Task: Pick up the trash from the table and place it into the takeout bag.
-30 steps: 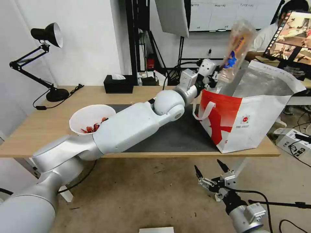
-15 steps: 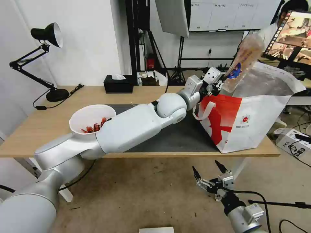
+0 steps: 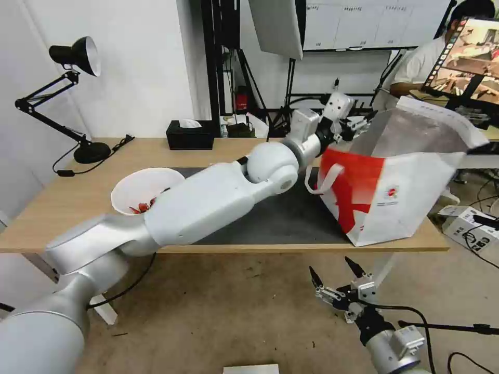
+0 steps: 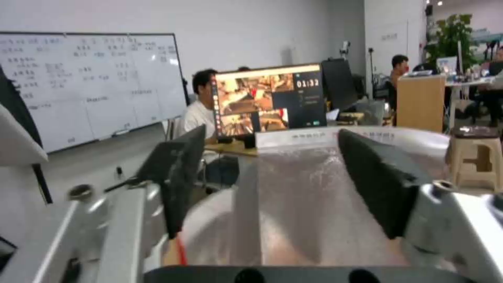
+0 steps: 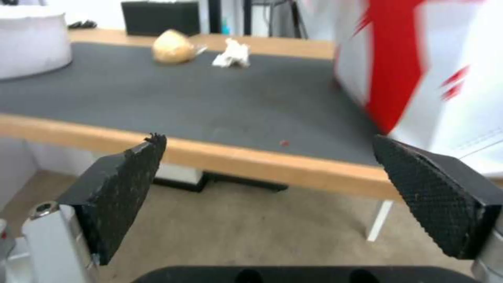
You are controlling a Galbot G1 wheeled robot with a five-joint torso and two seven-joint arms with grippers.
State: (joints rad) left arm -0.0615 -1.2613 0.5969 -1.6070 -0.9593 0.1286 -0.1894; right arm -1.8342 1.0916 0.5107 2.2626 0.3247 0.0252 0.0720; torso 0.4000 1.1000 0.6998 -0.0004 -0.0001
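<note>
Head view: we see our left end effector (image 3: 358,124) spread at the takeout bag (image 3: 395,182) rim; the white bowl (image 3: 140,189) sits near the worktop (image 3: 62,208) edge.

Left wrist view: foil lining (image 4: 304,204) lies between the fingers.

Right wrist view: the right end effector (image 5: 272,196) hangs spread below the edge; beige lump bag (image 5: 172,48) and tissue (image 5: 232,55) lie on open mat (image 5: 183,102).

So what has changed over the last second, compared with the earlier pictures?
The left gripper held the clear plastic wrapper above the takeout bag and has let it go: its fingers are now open and empty at the bag's mouth. The bag looks slightly shaken. The white bowl, the knotted bag and the tissue stayed on the table. The right gripper stayed low, open.
</note>
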